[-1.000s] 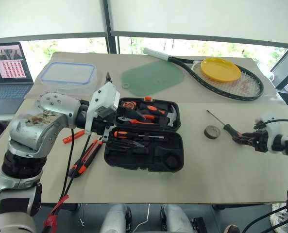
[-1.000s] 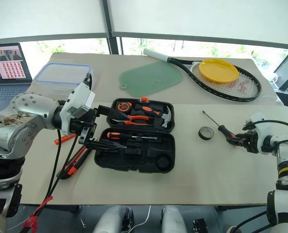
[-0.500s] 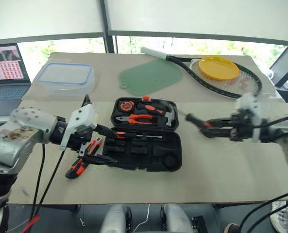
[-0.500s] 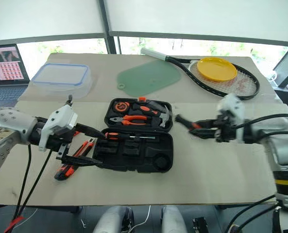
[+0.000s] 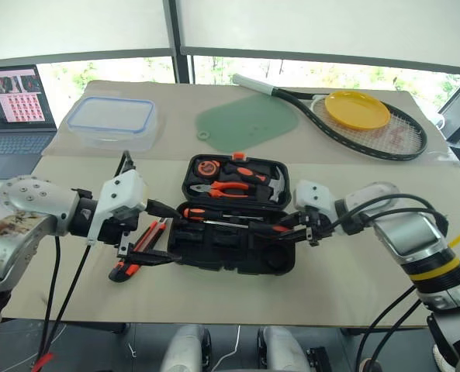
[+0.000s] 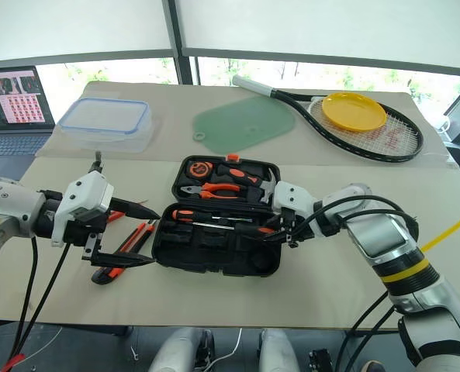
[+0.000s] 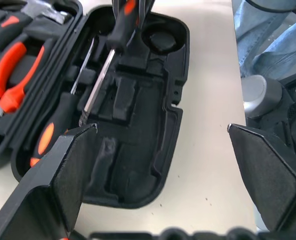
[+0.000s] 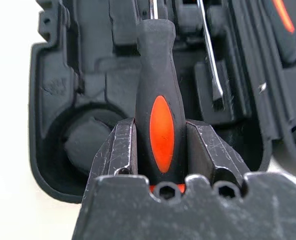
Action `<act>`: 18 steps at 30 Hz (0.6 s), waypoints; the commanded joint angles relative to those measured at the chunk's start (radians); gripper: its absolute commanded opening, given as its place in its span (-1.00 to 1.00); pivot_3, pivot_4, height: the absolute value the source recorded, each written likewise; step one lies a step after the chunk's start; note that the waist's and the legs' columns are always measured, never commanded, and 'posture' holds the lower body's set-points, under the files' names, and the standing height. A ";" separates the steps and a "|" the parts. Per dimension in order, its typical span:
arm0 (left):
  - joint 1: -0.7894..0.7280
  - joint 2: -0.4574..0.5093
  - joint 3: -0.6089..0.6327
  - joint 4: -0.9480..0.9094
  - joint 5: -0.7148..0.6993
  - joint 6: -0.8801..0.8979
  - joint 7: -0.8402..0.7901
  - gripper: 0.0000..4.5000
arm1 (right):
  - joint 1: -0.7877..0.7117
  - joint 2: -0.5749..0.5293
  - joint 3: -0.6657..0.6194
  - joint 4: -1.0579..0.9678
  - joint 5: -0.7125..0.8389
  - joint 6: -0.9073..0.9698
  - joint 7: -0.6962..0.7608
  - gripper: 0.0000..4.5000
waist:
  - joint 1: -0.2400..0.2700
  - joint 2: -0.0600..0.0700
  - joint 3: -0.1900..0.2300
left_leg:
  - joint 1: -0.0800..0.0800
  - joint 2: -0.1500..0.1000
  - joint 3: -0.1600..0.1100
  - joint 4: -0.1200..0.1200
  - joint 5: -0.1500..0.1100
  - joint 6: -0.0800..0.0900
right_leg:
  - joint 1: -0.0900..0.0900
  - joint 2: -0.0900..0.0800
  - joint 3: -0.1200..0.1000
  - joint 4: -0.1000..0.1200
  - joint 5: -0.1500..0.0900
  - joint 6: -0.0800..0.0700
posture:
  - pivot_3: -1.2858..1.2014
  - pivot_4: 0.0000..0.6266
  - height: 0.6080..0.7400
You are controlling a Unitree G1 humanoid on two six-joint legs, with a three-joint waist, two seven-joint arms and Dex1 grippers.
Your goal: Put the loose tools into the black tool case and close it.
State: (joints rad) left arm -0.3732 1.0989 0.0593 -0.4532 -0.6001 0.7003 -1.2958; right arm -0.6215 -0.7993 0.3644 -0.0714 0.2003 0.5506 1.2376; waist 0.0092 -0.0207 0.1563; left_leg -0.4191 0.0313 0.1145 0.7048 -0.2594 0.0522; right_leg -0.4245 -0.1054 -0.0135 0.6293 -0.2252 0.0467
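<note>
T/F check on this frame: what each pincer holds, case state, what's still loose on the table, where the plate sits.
1. The right pincer grips an orange-and-black-handled screwdriver over the open black moulded plastic tool case. True.
2. The left pincer is shut on the orange-black utility knife. False: its jaws stand wide open and empty; the utility knife lies on the beige table beside the case.
3. The case lid is shut. False: it lies open, with orange-handled pliers in the far half.
4. The round yellow plate rests on the black tennis racket. True.
</note>
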 commanded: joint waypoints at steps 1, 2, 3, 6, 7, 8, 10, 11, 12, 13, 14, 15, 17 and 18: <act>-0.005 0.003 0.030 -0.016 -0.021 -0.006 0.010 1.00 | -0.025 0.019 -0.008 0.019 -0.026 -0.050 -0.002 -0.55 | 0.000 0.000 0.000 | 0.000 0.000 0.000 0.000 0.000 0.000 | 0.000 0.000 0.000 0.000 0.000 0.000 | 0.03 -0.52 0.98; -0.007 0.004 0.029 -0.015 -0.022 -0.007 0.011 1.00 | -0.027 0.026 -0.008 0.022 -0.028 -0.056 -0.001 -0.55 | -0.001 0.000 0.000 | 0.000 0.000 0.000 0.000 0.000 0.000 | 0.000 0.000 0.000 0.000 0.000 0.000 | 0.03 -0.52 0.98; -0.011 0.003 0.027 -0.013 -0.023 -0.008 0.012 1.00 | -0.035 0.039 -0.008 0.026 -0.029 -0.050 -0.005 -0.55 | -0.001 0.000 0.000 | 0.000 0.000 0.000 0.000 0.000 0.000 | 0.000 0.000 0.000 0.000 0.000 0.000 | 0.03 -0.52 0.98; -0.026 -0.001 0.015 -0.005 -0.023 -0.011 0.017 1.00 | -0.056 0.071 -0.001 0.045 -0.039 -0.042 -0.015 -0.55 | -0.001 0.000 0.000 | 0.000 0.000 0.000 0.000 0.000 0.000 | 0.000 0.000 0.000 0.000 0.000 0.000 | 0.03 -0.52 0.98; -0.031 -0.004 0.011 -0.004 -0.022 -0.012 0.018 1.00 | -0.059 0.075 0.002 0.053 -0.047 -0.045 -0.015 -0.55 | -0.001 0.000 0.000 | 0.000 0.000 0.000 0.000 0.000 0.000 | 0.000 0.000 0.000 0.000 0.000 0.000 | 0.03 -0.52 0.98; -0.033 -0.005 0.009 -0.003 -0.022 -0.012 0.019 1.00 | -0.060 0.078 0.003 0.059 -0.052 -0.047 -0.015 -0.55 | -0.001 0.000 0.000 | 0.000 0.000 0.000 0.000 0.000 0.000 | 0.000 0.000 0.000 0.000 0.000 0.000 | 0.03 -0.52 0.98; -0.039 -0.007 0.005 -0.002 -0.021 -0.013 0.020 1.00 | -0.059 0.076 0.005 0.068 -0.064 -0.052 -0.013 -0.55 | 0.001 0.000 0.000 | 0.000 0.000 0.000 0.000 0.000 0.000 | 0.000 0.000 0.000 0.000 0.000 0.000 | 0.03 -0.52 0.98; -0.042 -0.008 0.004 -0.001 -0.022 -0.013 0.020 1.00 | -0.054 0.070 0.004 0.064 -0.065 -0.051 -0.006 -0.55 | 0.001 0.000 0.000 | 0.000 0.000 0.000 0.000 0.000 0.000 | 0.000 0.000 0.000 0.000 0.000 0.000 | 0.03 -0.52 0.98; -0.044 -0.009 0.003 0.000 -0.022 -0.013 0.020 1.00 | -0.049 0.064 0.002 0.059 -0.065 -0.050 0.001 -0.55 | 0.001 0.000 0.000 | 0.000 0.000 0.000 0.000 0.000 0.000 | 0.000 0.000 0.000 0.000 0.000 0.000 | 0.03 -0.52 0.98; -0.046 -0.010 0.002 0.000 -0.022 -0.013 0.020 1.00 | -0.046 0.061 0.000 0.055 -0.064 -0.048 0.006 -0.55 | 0.001 0.000 0.000 | 0.000 0.000 0.000 0.000 0.000 0.000 | 0.000 0.000 0.000 0.000 0.000 0.000 | 0.03 -0.52 0.98; -0.047 -0.011 0.001 0.001 -0.021 -0.014 0.020 1.00 | -0.044 0.059 -0.002 0.049 -0.062 -0.044 0.009 -0.55 | 0.001 0.000 0.000 | 0.000 0.000 0.000 0.000 0.000 0.000 | 0.000 0.000 0.000 0.000 0.000 0.000 | 0.03 -0.52 0.98; -0.048 -0.011 0.001 0.002 -0.021 -0.015 0.020 1.00 | -0.043 0.059 -0.003 0.045 -0.061 -0.041 0.010 -0.55 | 0.000 0.000 0.000 | 0.000 0.000 0.000 0.000 0.000 0.000 | 0.000 0.000 0.000 0.000 0.000 0.000 | 0.03 -0.52 0.98; -0.061 -0.019 -0.007 0.011 -0.015 -0.019 0.023 1.00 | -0.051 0.059 -0.034 -0.007 -0.010 -0.001 0.025 -0.10 | 0.000 0.000 0.000 | 0.000 0.000 0.000 0.000 0.000 0.000 | 0.000 0.000 0.000 0.000 0.000 0.000 | 0.03 -0.52 0.98; -0.065 -0.022 -0.010 0.014 -0.012 -0.021 0.024 1.00 | -0.059 0.062 -0.049 -0.025 0.009 0.017 0.025 -0.01 | 0.000 0.000 0.000 | 0.000 0.000 0.000 0.000 0.000 0.000 | 0.000 0.000 0.000 0.000 0.000 0.000 | 0.03 -0.52 0.98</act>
State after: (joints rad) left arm -0.4195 1.0798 0.0493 -0.4389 -0.6099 0.6977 -1.2764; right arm -0.6616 -0.7346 0.3639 -0.0204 0.1544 0.5361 1.2393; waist 0.0088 -0.0211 0.1567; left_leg -0.4196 0.0315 0.1143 0.7047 -0.2593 0.0521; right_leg -0.4249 -0.1052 -0.0135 0.6294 -0.2251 0.0466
